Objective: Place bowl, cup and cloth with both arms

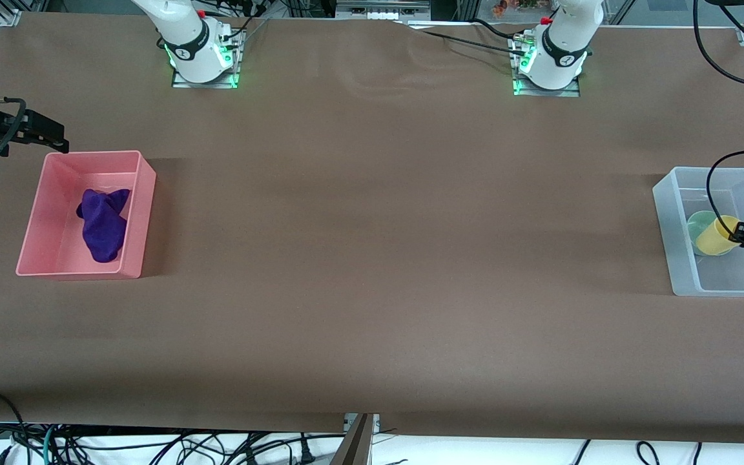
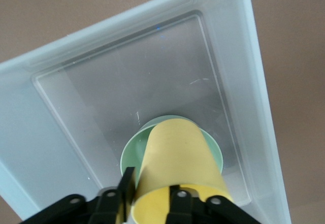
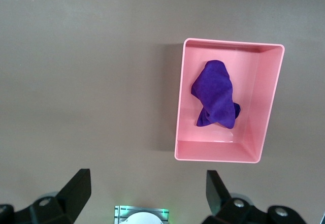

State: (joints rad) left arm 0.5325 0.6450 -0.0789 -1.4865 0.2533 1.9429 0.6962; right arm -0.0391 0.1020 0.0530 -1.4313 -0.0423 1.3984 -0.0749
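The yellow cup (image 1: 714,237) is tilted in the clear bin (image 1: 674,248) at the left arm's end of the table, its base down in the mint-green bowl (image 1: 697,225). My left gripper (image 1: 741,236) is opening on the cup's rim, one finger inside and one outside. In the left wrist view my left gripper (image 2: 152,193) is letting go of the cup (image 2: 175,153) in the bowl (image 2: 131,150) on the floor of the clear bin (image 2: 30,132). The purple cloth (image 1: 104,226) lies in the pink bin (image 1: 138,213). My right gripper (image 1: 49,134) hangs open and empty in the air beside that bin.
The right wrist view shows my right gripper (image 3: 147,181) open high over the brown table, with the pink bin (image 3: 223,155) and the cloth (image 3: 216,92) below. The right arm's base (image 3: 142,215) shows there too. Cables trail over the clear bin.
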